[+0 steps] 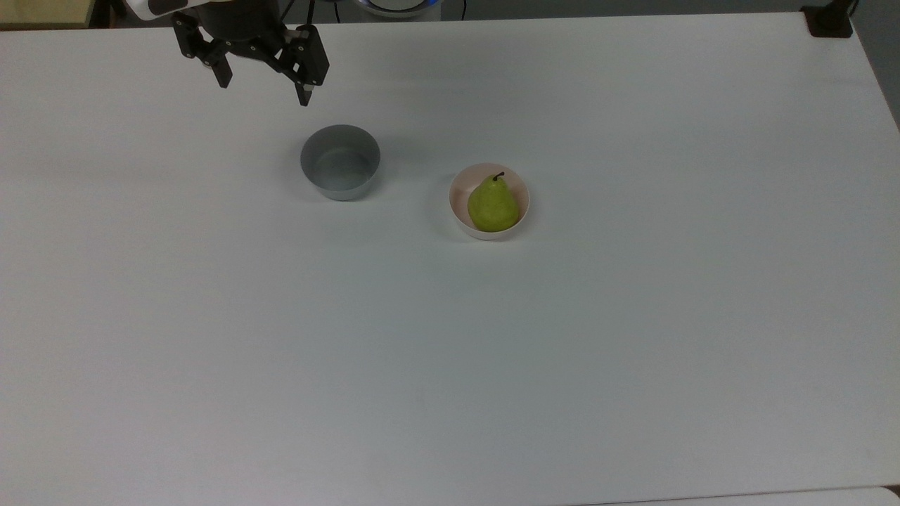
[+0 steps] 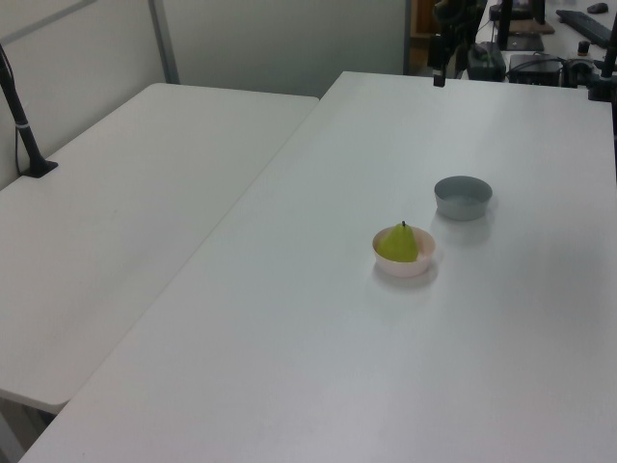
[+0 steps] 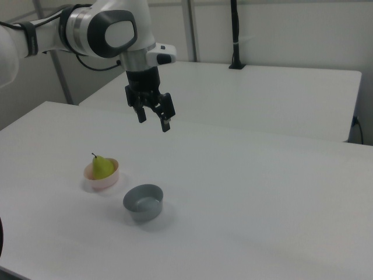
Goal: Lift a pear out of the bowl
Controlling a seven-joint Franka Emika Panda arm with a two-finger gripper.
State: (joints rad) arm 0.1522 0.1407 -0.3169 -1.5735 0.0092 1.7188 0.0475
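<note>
The gripper (image 1: 264, 90) hangs above the table (image 1: 492, 365) with its fingers spread wide and nothing between them, near the far edge at the top view's upper left. Just below it in the top view sits the grey bowl (image 1: 340, 161). To the top view's right of that, apart from it, the pear (image 1: 492, 205) stands upright in the pink bowl (image 1: 458, 209), stem up.

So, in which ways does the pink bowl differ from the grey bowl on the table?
The pink bowl holds a pear with its stem up; the grey bowl holds nothing. The pink bowl is pale pink inside with a whitish outer wall; the grey bowl is grey all over. In the top view the grey bowl lies nearer the gripper than the pink bowl. Both are small, round, upright and similar in size.
</note>
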